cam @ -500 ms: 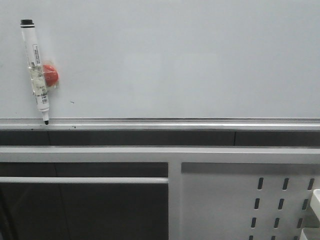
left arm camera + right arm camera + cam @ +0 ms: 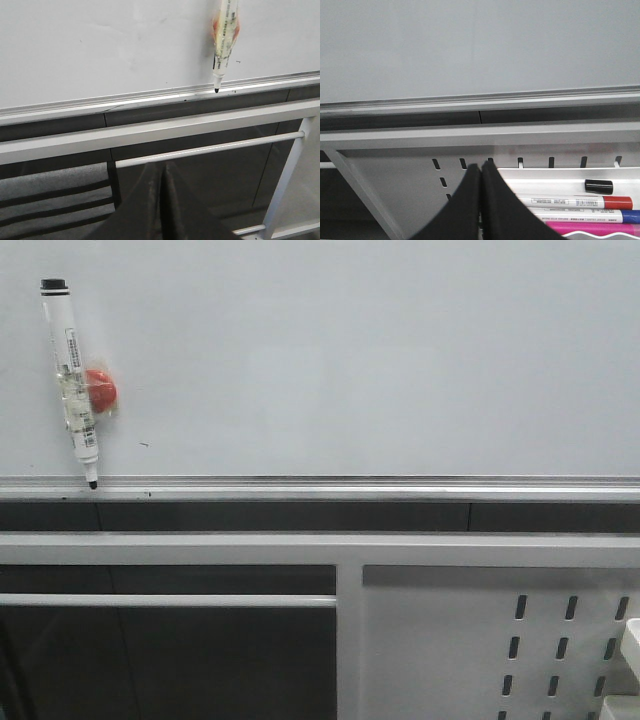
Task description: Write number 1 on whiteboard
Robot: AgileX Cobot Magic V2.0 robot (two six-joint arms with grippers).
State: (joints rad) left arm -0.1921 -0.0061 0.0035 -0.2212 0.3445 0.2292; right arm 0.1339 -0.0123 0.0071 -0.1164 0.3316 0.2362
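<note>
— Whiteboard point(image 2: 380, 360)?
— Fills the upper half of the front view, pale and glossy, edged below by a silver rail point(image 2: 400, 483). Stands upright, above the grey frame bars.

— Anything on it?
— A marker point(image 2: 73, 380) at the far left, nearly upright, leaning slightly, black end up, dark tip down and touching the rail. White body with a printed label. Pinned to the board by a red magnet point(image 2: 102, 390) just beside the barrel on its right. A tiny dark speck point(image 2: 144, 445) a little right of the marker's lower end.

— Left gripper point(image 2: 162, 170)?
— Dark jaws pressed together, nothing between them. Well below the rail, apart from the marker, level with the frame bars.

— Right gripper point(image 2: 481, 170)?
— Same: jaws closed tip to tip, empty. In front of a grey slotted panel point(image 2: 480, 640), below the board.

— Near the right jaws?
— A white tray point(image 2: 560, 172) just beside them, holding a red-ended marker point(image 2: 575, 202), a blue-ended marker point(image 2: 580, 215) and a pink marker point(image 2: 580, 229) lying side by side, plus a loose black cap point(image 2: 598, 186) beside the red end.
</note>
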